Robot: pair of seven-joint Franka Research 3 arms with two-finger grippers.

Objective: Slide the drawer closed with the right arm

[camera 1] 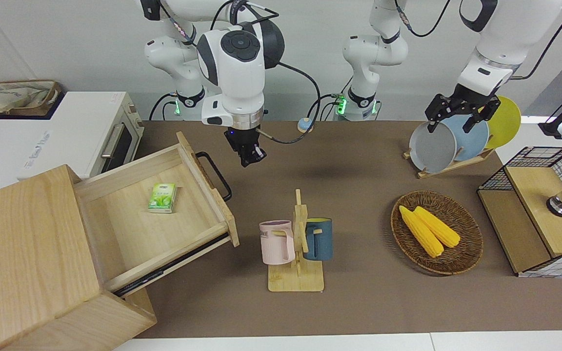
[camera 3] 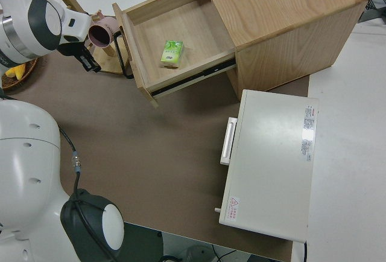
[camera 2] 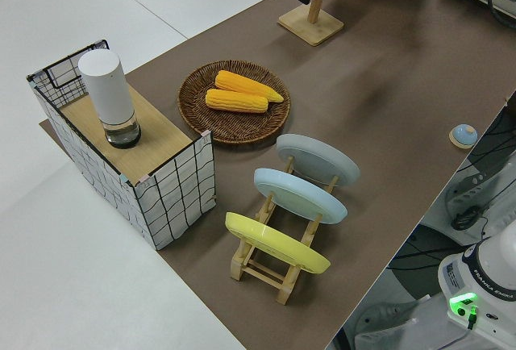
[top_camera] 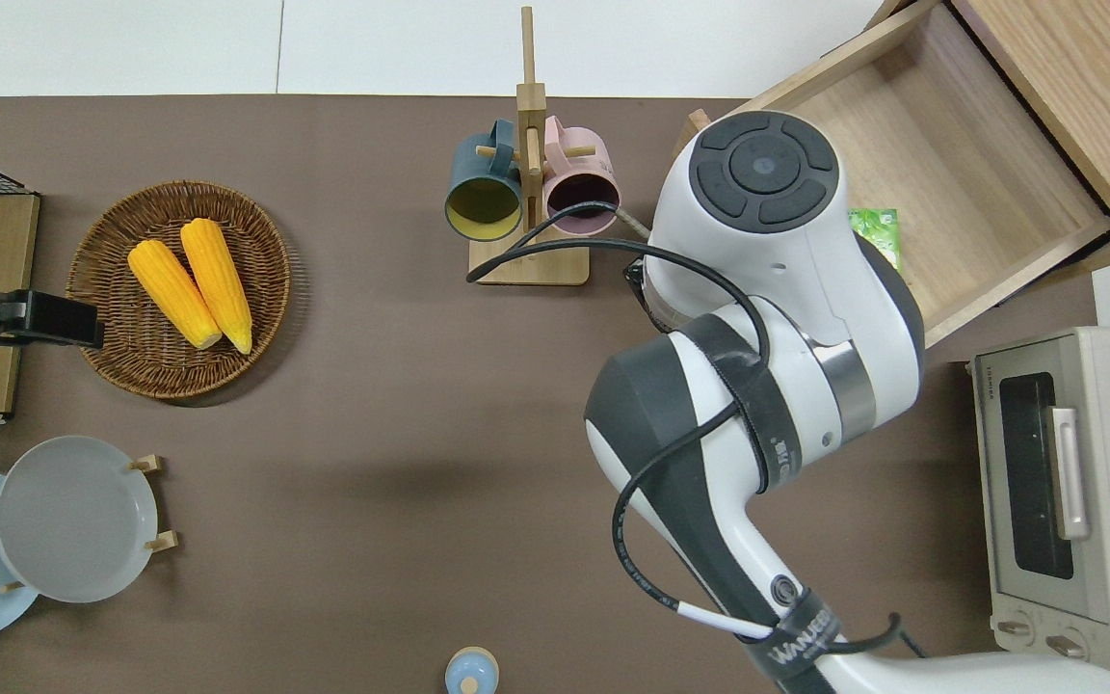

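While the wide pale-wood drawer (camera 1: pixel 159 214) stands open, the white right arm (camera 1: pixel 232 63) reaches down beside its black bar handle (camera 1: pixel 215 175). Its black pincer (camera 1: pixel 250 157) hangs clenched, touching nothing. The left arm is parked.

Open drawer (camera 3: pixel 181 44) with green packet (camera 3: pixel 172 53); right gripper (camera 3: pixel 91 64) near handle (camera 3: pixel 124 54).

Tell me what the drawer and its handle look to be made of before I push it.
The drawer: pale unpainted wood, judging by the visible grain, matte finish. Its handle: a thin black bar, probably coated metal, though the look alone does not settle it.
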